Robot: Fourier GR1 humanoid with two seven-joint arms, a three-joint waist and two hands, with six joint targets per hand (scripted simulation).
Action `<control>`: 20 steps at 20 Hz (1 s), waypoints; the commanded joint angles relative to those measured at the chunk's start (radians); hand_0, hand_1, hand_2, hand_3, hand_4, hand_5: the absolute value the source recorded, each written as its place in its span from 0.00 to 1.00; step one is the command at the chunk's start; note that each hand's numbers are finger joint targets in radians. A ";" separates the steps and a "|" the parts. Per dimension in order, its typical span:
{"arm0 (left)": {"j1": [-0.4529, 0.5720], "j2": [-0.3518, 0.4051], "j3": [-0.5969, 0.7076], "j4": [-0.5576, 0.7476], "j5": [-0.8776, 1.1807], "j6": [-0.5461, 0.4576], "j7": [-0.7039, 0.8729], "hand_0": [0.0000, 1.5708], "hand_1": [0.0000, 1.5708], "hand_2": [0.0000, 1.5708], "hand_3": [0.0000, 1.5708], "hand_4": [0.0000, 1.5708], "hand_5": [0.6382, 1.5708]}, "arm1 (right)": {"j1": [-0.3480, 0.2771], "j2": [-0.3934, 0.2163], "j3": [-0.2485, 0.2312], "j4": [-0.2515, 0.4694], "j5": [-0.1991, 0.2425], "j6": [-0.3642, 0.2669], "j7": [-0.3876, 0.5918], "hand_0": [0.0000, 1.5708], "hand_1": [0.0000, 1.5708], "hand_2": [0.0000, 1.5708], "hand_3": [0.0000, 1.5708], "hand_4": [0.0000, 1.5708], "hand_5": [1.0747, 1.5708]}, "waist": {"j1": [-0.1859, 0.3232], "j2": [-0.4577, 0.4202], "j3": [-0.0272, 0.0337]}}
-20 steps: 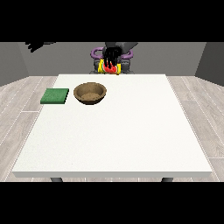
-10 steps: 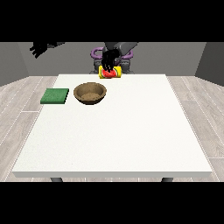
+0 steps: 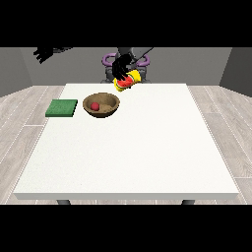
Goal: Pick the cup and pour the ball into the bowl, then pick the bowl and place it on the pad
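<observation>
A yellow cup [image 3: 127, 81] with a red print outside hangs tipped over the table's far edge, its mouth turned towards the bowl. The black hand at the view's right [image 3: 121, 66] is curled round the cup from above. The brown wooden bowl [image 3: 109, 102] stands on the white table [image 3: 147, 147], left of and nearer than the cup. A red ball [image 3: 95, 106] lies inside the bowl. The green square pad [image 3: 62, 108] lies flat just left of the bowl. The hand at the view's left [image 3: 47, 52] hangs high off the table's far left corner, holding nothing, with relaxed fingers.
The robot's torso with purple rings [image 3: 108, 60] sits behind the table's far edge. Grey plank floor surrounds the table on all sides.
The cup has tipped further and shifted slightly towards the bowl. The red ball, unseen in the bowl before, now lies in it. The hand at the view's left stayed high.
</observation>
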 commanded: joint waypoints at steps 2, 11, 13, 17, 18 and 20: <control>-0.050 0.002 -0.066 0.035 -0.118 -0.110 0.001 0.96 0.96 1.00 1.00 0.80 0.93 | -0.001 -0.026 -0.027 0.017 -0.019 0.029 -0.027 0.00 0.00 0.00 0.17 0.30 1.00 | -0.006 0.014 -0.0004; -0.036 -0.008 0.023 -0.021 -0.165 -0.187 -0.101 0.96 0.96 1.00 1.00 0.82 0.92 | 0.028 0.016 0.023 -0.032 -0.012 -0.003 0.040 0.00 0.00 0.00 0.15 0.32 1.00 | -0.005 -0.016 -0.0013; 0.049 0.005 0.008 -0.072 -0.191 -0.110 -0.064 0.97 0.97 1.00 1.00 0.82 0.91 | 0.015 -0.017 -0.011 0.001 -0.019 -0.016 0.043 0.00 0.00 0.00 0.18 0.33 1.00 | 0.060 -0.017 -0.0013; 0.095 0.033 0.235 -0.169 0.058 0.075 -0.082 0.91 0.91 1.00 1.00 0.73 0.92 | 0.039 0.005 -0.017 -0.010 -0.003 -0.050 0.018 0.00 0.00 0.00 0.20 0.33 1.00 | 0.120 -0.005 -0.0047; 0.087 0.038 0.285 -0.190 0.103 0.101 -0.090 0.85 0.85 1.00 1.00 0.65 0.97 | 0.042 0.008 -0.020 -0.019 -0.002 -0.051 -0.003 0.00 0.00 0.00 0.20 0.33 1.00 | 0.117 -0.002 -0.0045; 0.157 0.075 0.323 -0.233 0.153 0.171 -0.114 0.18 0.18 0.95 1.00 0.57 1.00 | 0.059 -0.001 -0.043 0.004 0.003 -0.088 0.019 0.00 0.00 0.00 0.20 0.33 1.00 | 0.186 -0.025 -0.0041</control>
